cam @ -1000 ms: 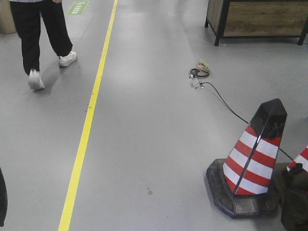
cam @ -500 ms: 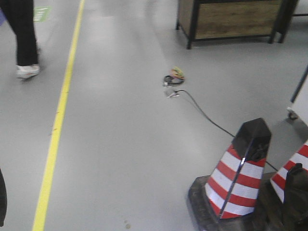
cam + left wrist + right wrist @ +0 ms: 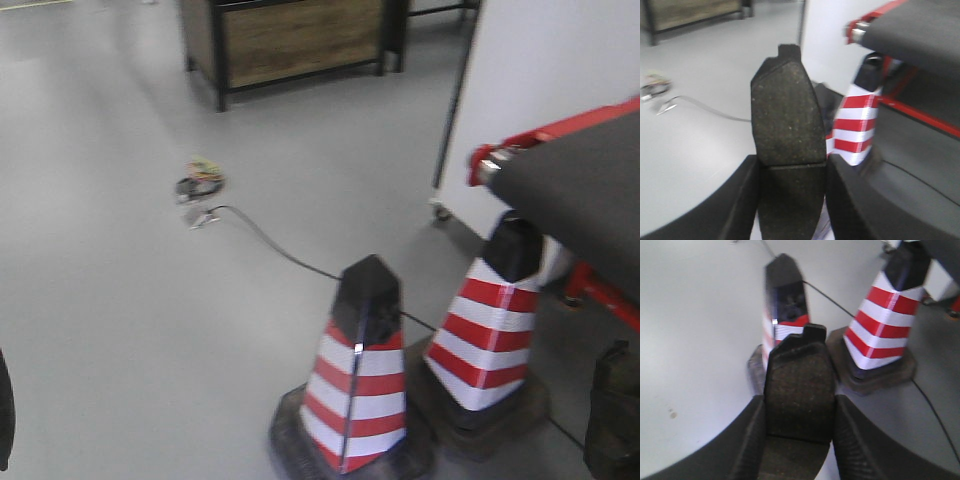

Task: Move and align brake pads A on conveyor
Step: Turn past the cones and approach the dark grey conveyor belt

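I'm looking at a wide grey workshop floor [image 3: 120, 330] with the conveyor [image 3: 585, 185] coming in at the right of the front view, its dark felt belt edged by a red strip, well above floor level. A white panel [image 3: 540, 70] stands behind it and a wooden cabinet [image 3: 290, 35] sits far back. Two striped traffic cones [image 3: 365, 370] stand between me and the belt, one just under its end, and a black cable [image 3: 270, 245] runs across the floor toward them.

Each arm carries one brake pad. The left gripper [image 3: 790, 200] is clamped on a pad [image 3: 787, 125] that stands upright, long axis along the fingers, and the right gripper [image 3: 797, 440] grips its pad [image 3: 799, 385] the same way.

From the left wrist view the belt lies up and to the right of the held pad, near; from the right wrist view I mostly see cones and floor. I judge the base is not yet squared to the belt, so both pads remain to be laid flat and lined up. The other pads are not in view.
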